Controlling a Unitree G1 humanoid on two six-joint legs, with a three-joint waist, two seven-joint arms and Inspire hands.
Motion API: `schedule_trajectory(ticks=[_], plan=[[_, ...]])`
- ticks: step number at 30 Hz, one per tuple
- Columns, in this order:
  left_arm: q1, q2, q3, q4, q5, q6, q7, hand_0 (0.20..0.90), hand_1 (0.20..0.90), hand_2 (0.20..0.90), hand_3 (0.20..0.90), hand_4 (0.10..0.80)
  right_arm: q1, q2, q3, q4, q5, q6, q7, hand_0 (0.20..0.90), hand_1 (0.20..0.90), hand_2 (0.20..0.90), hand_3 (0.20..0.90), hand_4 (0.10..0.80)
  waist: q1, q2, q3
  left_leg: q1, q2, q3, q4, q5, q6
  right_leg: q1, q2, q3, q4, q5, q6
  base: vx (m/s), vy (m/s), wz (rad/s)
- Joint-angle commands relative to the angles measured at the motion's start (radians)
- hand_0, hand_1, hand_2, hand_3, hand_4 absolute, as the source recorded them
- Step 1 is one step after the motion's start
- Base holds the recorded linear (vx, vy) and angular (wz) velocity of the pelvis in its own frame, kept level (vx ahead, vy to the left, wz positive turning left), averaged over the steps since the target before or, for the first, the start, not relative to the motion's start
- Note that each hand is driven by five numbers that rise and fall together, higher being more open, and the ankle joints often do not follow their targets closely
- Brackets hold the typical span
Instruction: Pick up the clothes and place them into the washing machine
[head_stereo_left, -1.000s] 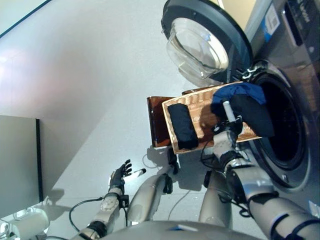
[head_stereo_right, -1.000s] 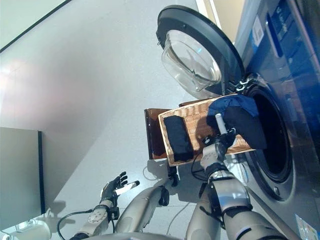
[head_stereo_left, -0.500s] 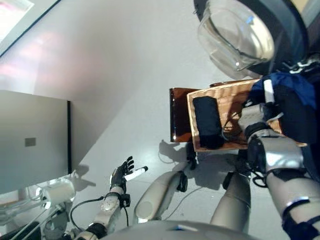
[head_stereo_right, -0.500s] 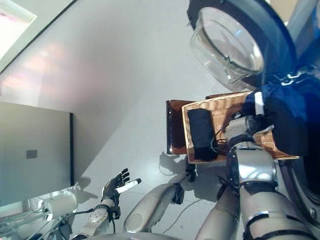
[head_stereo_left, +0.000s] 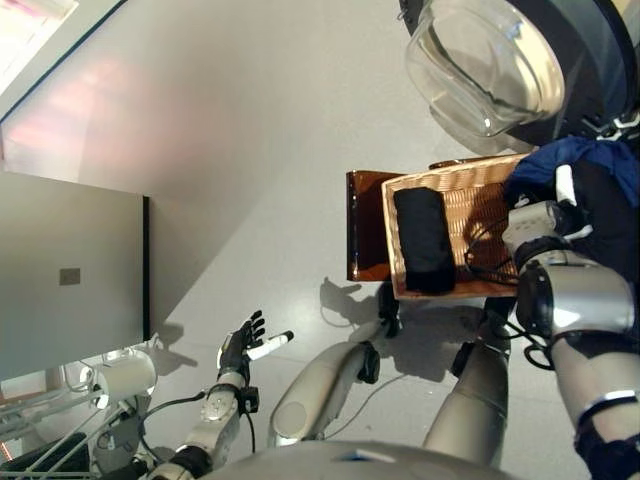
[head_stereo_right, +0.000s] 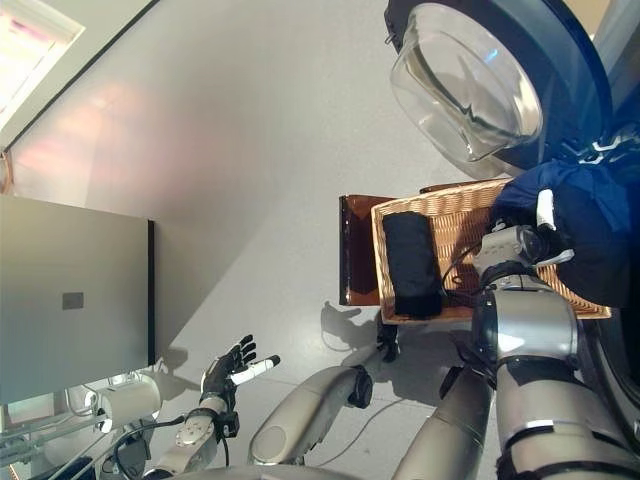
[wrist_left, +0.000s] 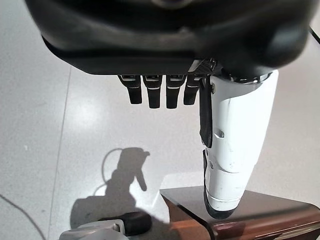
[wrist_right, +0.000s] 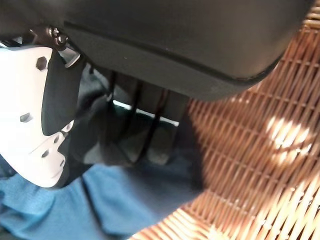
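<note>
Right robot hand grips a bundle of blue and black clothes at the wicker basket's far end, beside the washing machine door; its wrist view shows fingers curled into the cloth. Left robot hand hangs open over the floor. Another black garment lies in the basket. Since a second ago, the camera has swung left and the drum opening is cut off.

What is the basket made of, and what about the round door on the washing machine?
The tan woven basket looks like wicker or rattan: criss-crossed strands show up close and it has a dull, natural finish. The round washing machine door seems to have a clear glass or plastic bowl, see-through and shiny, in a dark, probably plastic ring.
</note>
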Motion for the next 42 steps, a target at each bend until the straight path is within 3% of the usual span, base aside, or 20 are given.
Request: schedule_trajectory(ticks=[1, 3, 7, 9, 10, 15, 21, 27, 30, 31, 33, 34, 38, 40, 41, 42], plan=[[0.002, 0.082, 0.052, 0.062, -0.019, -0.031, 0.033, 0.9, 0.9, 0.9, 0.9, 0.8, -0.141, -0.146, 0.121, -0.177, -0.143, -0.113, 0.053, 0.2, 0.2, 0.2, 0.2, 0.3, -0.002, 0.008, -0.027, -0.037, 0.028, -0.018, 0.052, -0.04, -0.103, 0.105, 0.046, 0.012, 0.064, -0.172, -0.032, 0.0, 0.0, 0.0], [0.005, 0.083, 0.057, 0.061, -0.02, -0.034, 0.033, 0.9, 0.9, 0.9, 0.9, 0.8, -0.137, -0.163, 0.118, -0.208, -0.162, -0.123, 0.033, 0.2, 0.2, 0.2, 0.2, 0.3, -0.005, 0.011, -0.029, -0.031, 0.03, -0.017, 0.051, -0.041, -0.104, 0.113, 0.046, 0.014, 0.06, -0.171, -0.031, 0.0, 0.0, 0.0], [0.028, 0.104, 0.082, 0.015, -0.015, -0.059, 0.041, 0.9, 0.9, 0.9, 0.9, 0.8, -0.144, -0.285, 0.133, -0.405, -0.374, -0.173, -0.128, 0.2, 0.2, 0.2, 0.2, 0.3, -0.025, 0.03, -0.044, -0.011, 0.027, -0.009, 0.046, -0.041, -0.105, 0.132, 0.046, 0.024, 0.046, -0.168, -0.026, -0.003, 0.015, -0.07], [0.031, 0.106, 0.083, 0.005, -0.009, -0.062, 0.045, 0.9, 0.9, 0.9, 0.9, 0.8, -0.143, -0.303, 0.136, -0.451, -0.427, -0.166, -0.161, 0.2, 0.2, 0.2, 0.2, 0.3, -0.029, 0.034, -0.046, -0.006, 0.026, -0.007, 0.045, -0.042, -0.105, 0.133, 0.046, 0.026, 0.048, -0.169, -0.026, 0.005, 0.019, -0.1], [0.04, 0.12, 0.082, -0.013, -0.001, -0.07, 0.048, 0.9, 0.9, 0.9, 0.9, 0.8, -0.194, -0.391, 0.171, -0.517, -0.527, -0.158, -0.231, 0.2, 0.2, 0.2, 0.2, 0.3, -0.038, 0.035, -0.057, 0.002, 0.024, -0.005, 0.044, -0.042, -0.106, 0.138, 0.043, 0.032, 0.047, -0.17, -0.025, 0.018, 0.034, -0.06], [0.051, 0.132, 0.073, -0.045, 0.0, -0.082, 0.064, 0.9, 0.9, 0.9, 0.9, 0.8, -0.292, -0.503, 0.223, -0.676, -0.707, -0.134, -0.385, 0.2, 0.2, 0.2, 0.2, 0.3, -0.068, 0.057, -0.065, 0.019, 0.012, 0.008, 0.031, -0.044, -0.104, 0.135, 0.048, 0.054, 0.055, -0.17, -0.021, 0.009, 0.04, -0.03], [0.035, 0.111, 0.068, -0.051, -0.004, -0.082, 0.072, 0.9, 0.9, 0.9, 0.9, 0.8, -0.189, -0.42, 0.142, -0.622, -0.744, -0.083, -0.425, 0.2, 0.2, 0.2, 0.2, 0.3, -0.071, 0.094, -0.083, 0.044, 0.005, 0.019, 0.017, -0.04, -0.099, 0.141, 0.042, 0.068, 0.055, -0.173, -0.017, 0.001, 0.016, -0.11], [0.051, 0.084, 0.054, -0.023, -0.007, -0.069, 0.059, 0.9, 0.9, 0.9, 0.9, 0.8, -0.072, -0.385, 0.007, -0.601, -0.662, -0.134, -0.456, 0.2, 0.2, 0.2, 0.2, 0.3, -0.09, 0.124, -0.079, 0.065, 0.0, 0.009, 0.009, -0.036, -0.101, 0.17, 0.041, 0.054, 0.062, -0.186, -0.021, -0.012, -0.01, 0.01], [0.057, 0.082, 0.05, -0.008, 0.0, -0.061, 0.065, 0.9, 0.9, 0.9, 0.9, 0.8, -0.014, -0.368, -0.03, -0.605, -0.655, -0.141, -0.449, 0.2, 0.2, 0.2, 0.2, 0.3, -0.096, 0.122, -0.078, 0.069, 0.001, 0.01, 0.002, -0.034, -0.101, 0.171, 0.043, 0.052, 0.057, -0.182, -0.02, -0.012, 0.0, 0.05], [0.063, 0.079, 0.048, 0.0, 0.008, -0.054, 0.061, 0.9, 0.9, 0.9, 0.9, 0.8, 0.013, -0.352, -0.01, -0.554, -0.648, -0.112, -0.396, 0.2, 0.2, 0.2, 0.2, 0.3, -0.094, 0.114, -0.079, 0.072, 0.001, 0.016, -0.001, -0.035, -0.099, 0.17, 0.045, 0.055, 0.053, -0.176, -0.019, 0.0, 0.0, 0.0], [0.06, 0.077, 0.058, 0.018, 0.024, -0.048, 0.058, 0.9, 0.9, 0.9, 0.9, 0.8, 0.01, -0.348, 0.075, -0.429, -0.665, -0.045, -0.299, 0.768, 0.768, 0.768, 0.768, 0.706, -0.095, 0.096, -0.078, 0.073, 0.007, 0.025, 0.002, -0.037, -0.098, 0.168, 0.051, 0.062, 0.046, -0.163, -0.018, 0.0, 0.0, 0.0], [0.053, 0.075, 0.066, 0.023, 0.029, -0.043, 0.051, 0.9, 0.9, 0.9, 0.9, 0.8, 0.004, -0.342, 0.124, -0.359, -0.656, -0.018, -0.222, 0.9, 0.9, 0.9, 0.9, 0.8, -0.096, 0.086, -0.076, 0.072, 0.011, 0.03, 0.003, -0.037, -0.097, 0.168, 0.054, 0.066, 0.042, -0.158, -0.019, 0.0, 0.0, 0.0], [0.032, 0.062, 0.089, 0.049, 0.034, -0.031, 0.032, 0.9, 0.9, 0.9, 0.9, 0.8, 0.017, -0.265, 0.212, -0.247, -0.592, 0.007, -0.063, 0.9, 0.9, 0.9, 0.9, 0.8, -0.105, 0.055, -0.065, 0.077, 0.022, 0.04, 0.007, -0.036, -0.101, 0.182, 0.063, 0.064, 0.023, -0.146, -0.021, -0.014, -0.044, -0.1], [0.015, 0.045, 0.101, 0.073, 0.018, -0.011, 0.003, 0.9, 0.9, 0.9, 0.9, 0.8, 0.104, -0.143, 0.18, -0.224, -0.416, -0.013, 0.059, 0.9, 0.9, 0.9, 0.9, 0.8, -0.113, 0.014, -0.06, 0.092, 0.033, 0.034, 0.008, -0.037, -0.103, 0.212, 0.074, 0.054, 0.006, -0.143, -0.026, 0.009, -0.095, -0.19], [0.016, 0.048, 0.101, 0.074, 0.018, -0.011, 0.003, 0.9, 0.9, 0.9, 0.9, 0.8, 0.108, -0.142, 0.177, -0.225, -0.415, -0.014, 0.06, 0.9, 0.9, 0.9, 0.9, 0.8, -0.113, 0.012, -0.06, 0.093, 0.033, 0.033, 0.008, -0.037, -0.103, 0.214, 0.073, 0.054, 0.005, -0.143, -0.026, 0.047, -0.104, -0.2], [0.001, 0.039, 0.121, 0.124, 0.002, 0.006, -0.014, 0.9, 0.9, 0.9, 0.9, 0.8, 0.163, -0.072, 0.152, -0.188, -0.335, -0.005, 0.127, 0.9, 0.9, 0.9, 0.9, 0.8, -0.114, -0.018, -0.063, 0.106, 0.039, 0.029, 0.008, -0.04, -0.104, 0.237, 0.08, 0.047, -0.01, -0.14, -0.026, 0.033, -0.052, -0.14]])
